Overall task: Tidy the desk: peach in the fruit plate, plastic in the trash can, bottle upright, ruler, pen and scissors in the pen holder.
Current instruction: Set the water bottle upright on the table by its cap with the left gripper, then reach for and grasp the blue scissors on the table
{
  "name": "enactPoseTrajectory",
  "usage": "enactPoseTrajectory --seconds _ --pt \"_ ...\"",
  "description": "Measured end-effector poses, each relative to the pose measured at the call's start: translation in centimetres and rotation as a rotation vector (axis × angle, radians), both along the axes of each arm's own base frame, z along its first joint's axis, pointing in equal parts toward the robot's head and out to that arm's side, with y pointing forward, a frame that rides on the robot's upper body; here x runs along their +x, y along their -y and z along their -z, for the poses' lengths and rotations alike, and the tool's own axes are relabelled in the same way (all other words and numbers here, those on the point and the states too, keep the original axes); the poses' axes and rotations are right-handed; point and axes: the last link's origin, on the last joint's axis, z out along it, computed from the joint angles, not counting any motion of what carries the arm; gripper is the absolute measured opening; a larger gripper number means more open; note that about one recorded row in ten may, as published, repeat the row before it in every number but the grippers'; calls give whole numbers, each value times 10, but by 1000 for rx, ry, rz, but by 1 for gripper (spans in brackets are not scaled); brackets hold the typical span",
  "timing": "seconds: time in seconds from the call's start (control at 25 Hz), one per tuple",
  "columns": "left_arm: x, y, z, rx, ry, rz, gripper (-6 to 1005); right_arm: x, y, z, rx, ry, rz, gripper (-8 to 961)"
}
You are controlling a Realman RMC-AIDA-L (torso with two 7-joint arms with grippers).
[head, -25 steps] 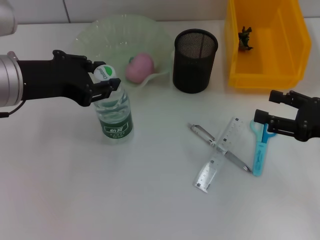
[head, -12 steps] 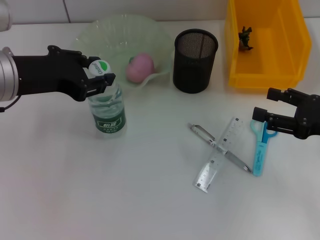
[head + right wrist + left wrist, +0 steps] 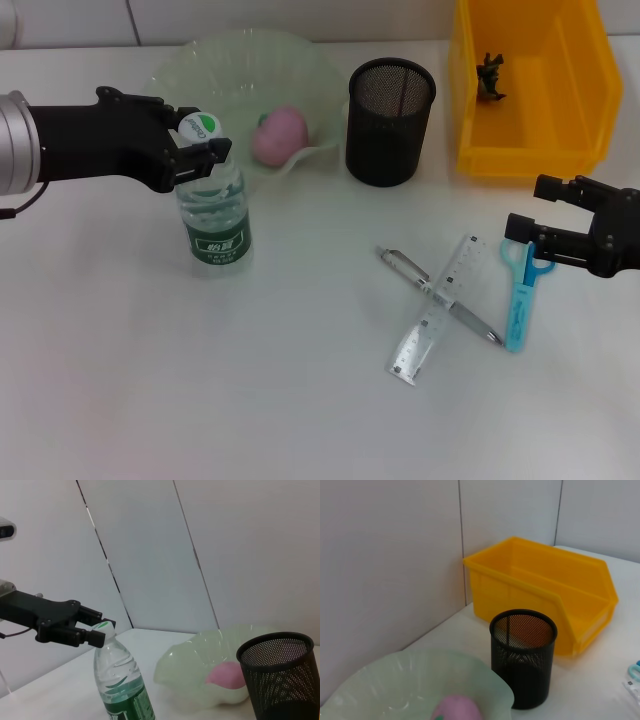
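Left gripper (image 3: 200, 150) fingers clamping white bottle (image 3: 212, 215) cap, right gripper (image 3: 545, 222) fingers apart above scissors (image 3: 519, 297)

Bright, even overhead light; no hard glare on the white desk (image 3: 300, 420). Soft, short shadows only: faint one under the pen holder (image 3: 390, 121), another beside the bottle (image 3: 212, 215). Slight sheen on bottle plastic and fruit plate (image 3: 250, 70) rim. Head view sharp. Wrist views clear too, walls behind pen holder flat grey, w/ mild softness.
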Motion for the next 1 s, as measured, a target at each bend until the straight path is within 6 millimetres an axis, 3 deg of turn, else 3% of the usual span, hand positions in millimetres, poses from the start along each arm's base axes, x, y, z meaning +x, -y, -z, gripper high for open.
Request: enactPoseTrajectory --seconds 0.32,0.64,0.76,0.88,1.0 --pt "3 -6 -4 37 20 7 474 0 0 0 -8 -3 9 840" --pt "18 -9 -37 158 52 65 675 -3 0 -9 -5 -24 17 840" --pt "19 7 -42 167 172 131 770 -6 -1 -24 -9 -67 58 839" --pt "18 39 -20 64 348 321 834 -15 0 -45 -43 -94 78 839" --pt "12 54 -8 20 431 421 834 -28 0 -64 -95 -77 97 839"
